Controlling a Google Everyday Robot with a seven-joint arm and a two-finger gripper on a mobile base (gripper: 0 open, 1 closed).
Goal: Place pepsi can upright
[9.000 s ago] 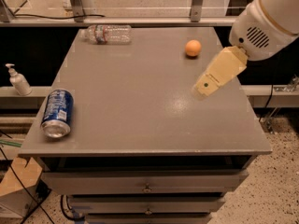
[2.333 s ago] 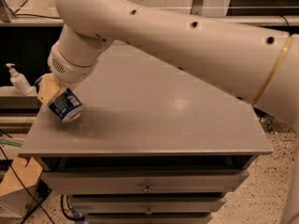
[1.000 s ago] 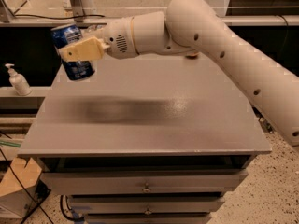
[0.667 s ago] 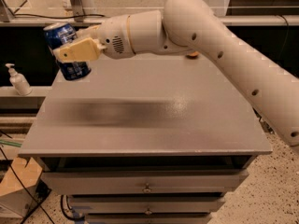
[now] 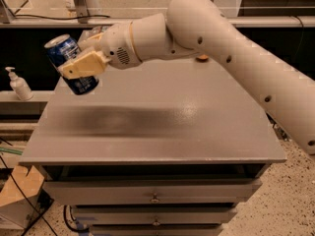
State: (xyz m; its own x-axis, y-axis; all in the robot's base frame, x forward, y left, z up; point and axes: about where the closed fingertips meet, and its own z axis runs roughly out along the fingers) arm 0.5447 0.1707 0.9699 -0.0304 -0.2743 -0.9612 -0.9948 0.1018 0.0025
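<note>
Gripper [image 5: 74, 67] was closed around the pepsi can [image 5: 63, 50], holding it in the air over the left rear edge of the table [image 5: 162, 127], with the can's top tilted slightly left. Risk: if released that near the edge, or with the tilt uncorrected, it could topple or roll off the side.

claw [image 5: 73, 69] above table [image 5: 147, 122] left edge | far finger hidden behind pepsi can [image 5: 61, 49]
</note>
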